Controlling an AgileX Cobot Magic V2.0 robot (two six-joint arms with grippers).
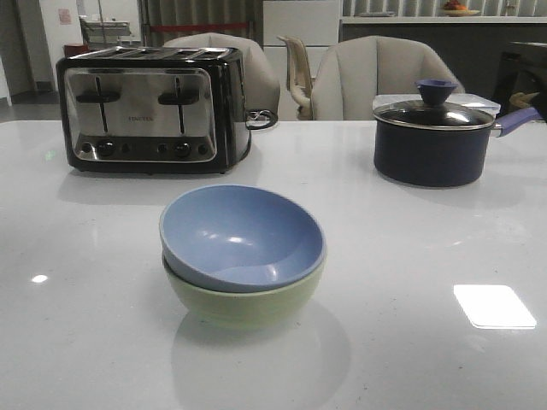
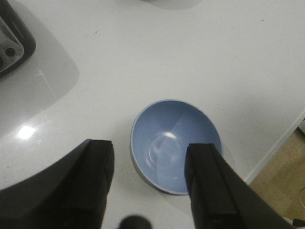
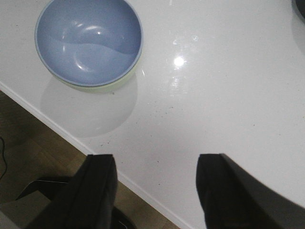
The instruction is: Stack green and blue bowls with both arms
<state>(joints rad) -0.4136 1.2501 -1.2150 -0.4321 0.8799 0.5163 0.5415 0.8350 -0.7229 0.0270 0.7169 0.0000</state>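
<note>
We see even indoor light, bright glare patches on the glossy white table (image 1: pixel 496 306), soft shadow under the bowls (image 1: pixel 244 256), dark hand fingers (image 2: pixel 214 186) blurred up close

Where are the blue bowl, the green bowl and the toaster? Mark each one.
blue bowl (image 1: pixel 235 235): front view, on its inner wall.
green bowl (image 1: pixel 248 306): front view, on its outer side below the blue rim.
toaster (image 1: pixel 141 111): front view, on its shiny front panel.

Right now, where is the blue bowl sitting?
In the front view the blue bowl sits nested inside the green bowl, near the middle of the white table, in front of the toaster and left of the saucepan.
</note>
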